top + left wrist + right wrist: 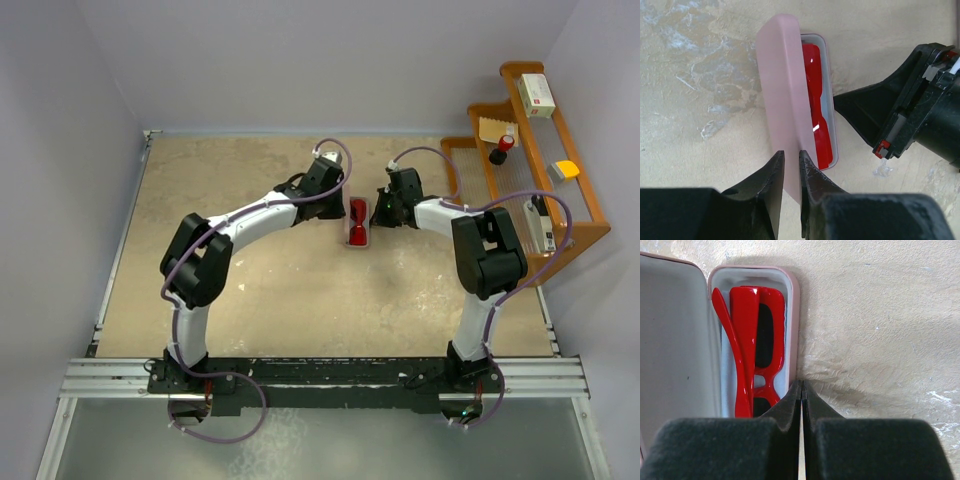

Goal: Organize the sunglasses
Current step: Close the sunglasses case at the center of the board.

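Case: rounded pink oblong case (pixel 794 315), open on the mottled beige surface (pixel 300 300).
Sunglasses: glossy red plastic sunglasses (pixel 747 340), folded, lying inside it.
Left wrist only: left jaws nearly closed, pinching the upright lid (pixel 780 90).
Right wrist only: pale grey lining (pixel 675 340); right jaws fully closed, tips at the case's side.

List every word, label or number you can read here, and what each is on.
No text is legible in any view.
White box on the wooden shelf: red printing, too small to read.
Sunglasses and pink case: no markings seen.
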### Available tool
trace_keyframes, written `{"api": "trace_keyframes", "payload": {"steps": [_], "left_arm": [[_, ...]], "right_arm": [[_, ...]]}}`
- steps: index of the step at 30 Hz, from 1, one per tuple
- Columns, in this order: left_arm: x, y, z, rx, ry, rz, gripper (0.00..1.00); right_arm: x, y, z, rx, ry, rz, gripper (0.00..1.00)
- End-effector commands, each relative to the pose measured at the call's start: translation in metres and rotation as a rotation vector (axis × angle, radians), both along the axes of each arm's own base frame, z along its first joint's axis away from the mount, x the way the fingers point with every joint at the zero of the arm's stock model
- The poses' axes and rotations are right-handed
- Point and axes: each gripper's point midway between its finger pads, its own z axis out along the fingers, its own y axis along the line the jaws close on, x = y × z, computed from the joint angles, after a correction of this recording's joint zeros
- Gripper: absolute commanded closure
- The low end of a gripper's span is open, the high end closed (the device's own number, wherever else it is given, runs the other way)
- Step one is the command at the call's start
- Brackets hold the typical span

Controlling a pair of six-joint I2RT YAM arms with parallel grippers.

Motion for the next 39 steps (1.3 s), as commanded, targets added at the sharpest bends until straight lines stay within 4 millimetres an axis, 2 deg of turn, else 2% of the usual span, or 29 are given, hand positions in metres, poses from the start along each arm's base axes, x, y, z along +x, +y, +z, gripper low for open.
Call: {"api": "trace_keyframes", "payload": {"steps": [1,9,21,31,34,39], "left_arm": [[0.013,-0.012,0.019,-0.061,-0.047,0.009,0.86],[0.013,-0.019,0.013,-0.075,-0.038,0.001,0.90],[0.011,-0.036,-0.002,-0.080,-0.021,-0.025,0.91],[0.013,-0.010,0.010,-0.032,-0.047,0.056,0.89],[0.017,0.000,0.022,-0.049,-0.064,0.089,0.85],[0.023,0.007,0.044,-0.068,-0.103,0.129,0.84]], "right_arm": [[-0.011,0.002,-0.009,-0.005,0.034,0.033,1.00],[-0.012,0.001,-0.011,-0.008,0.041,0.036,1.00],[-0.012,0.001,-0.011,-0.011,0.042,0.040,1.00],[-0.014,0.001,-0.012,-0.011,0.048,0.041,1.00],[-0.015,0.002,-0.012,-0.008,0.048,0.044,1.00],[-0.016,0.001,-0.013,-0.009,0.049,0.046,1.00]]}}
